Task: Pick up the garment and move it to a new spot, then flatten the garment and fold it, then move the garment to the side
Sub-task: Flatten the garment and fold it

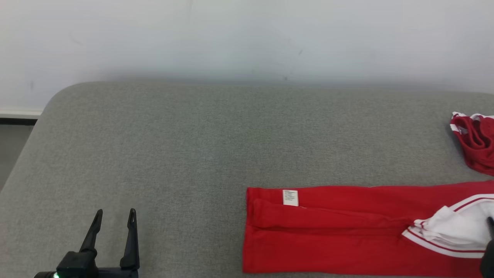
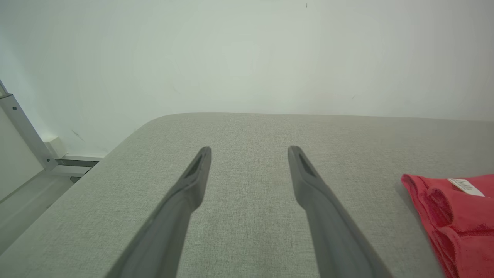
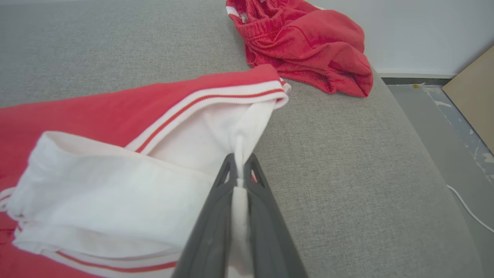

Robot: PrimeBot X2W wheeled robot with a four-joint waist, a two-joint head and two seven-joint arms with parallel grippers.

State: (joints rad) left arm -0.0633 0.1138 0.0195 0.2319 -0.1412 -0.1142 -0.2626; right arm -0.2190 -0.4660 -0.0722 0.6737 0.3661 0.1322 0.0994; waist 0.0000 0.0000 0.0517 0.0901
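1. The grey cloth-covered counter (image 1: 193, 135) stands with its far edge against a pale wall (image 1: 231, 38); its far left corner is rounded.
2. The garment (image 1: 328, 231), red, lies flat along the near edge in a long folded band. It starts about halfway along the counter and runs toward the right edge.
3. A small white label (image 1: 290, 197) sits on top of the garment near its left end.
4. At the garment's right end there is loose white cloth (image 3: 115, 185) with red-striped trim, rumpled on top of the red.
5. The right hand (image 3: 239, 160) is closed, its two dark fingers pinching a thin fold of that white cloth between the tips, short of the counter's right edge.
6. The left hand (image 1: 115, 216) is at the near left of the counter, well apart from the garment. Its fingers (image 2: 198, 170) are spread wide with nothing between them, pointing at the far edge.
7. A crumpled red piece (image 1: 476, 143) lies by the right edge, farther back than the garment and not touching it.
8. Past the right edge there is grey floor (image 3: 444, 127) with a thin white cable (image 3: 469, 210) on it.
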